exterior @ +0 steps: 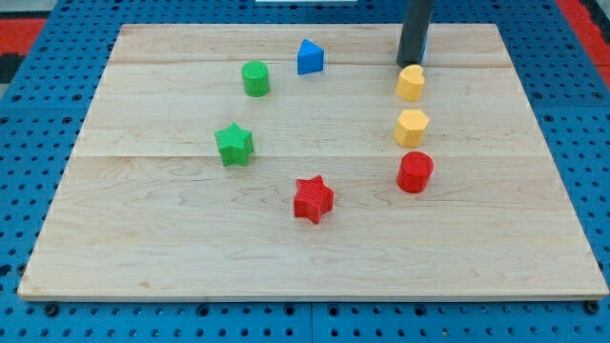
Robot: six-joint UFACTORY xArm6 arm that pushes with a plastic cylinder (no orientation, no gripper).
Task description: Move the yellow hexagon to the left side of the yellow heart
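The yellow hexagon lies right of the board's middle. The yellow heart lies just above it, with a small gap between them. My tip is at the top right of the board, right at the heart's top edge; I cannot tell whether they touch. The rod rises out of the view's top.
A red cylinder lies just below the hexagon. A red star lies at the lower middle. A green star and a green cylinder lie at the left. A blue block lies at the top middle. The wooden board rests on a blue pegboard.
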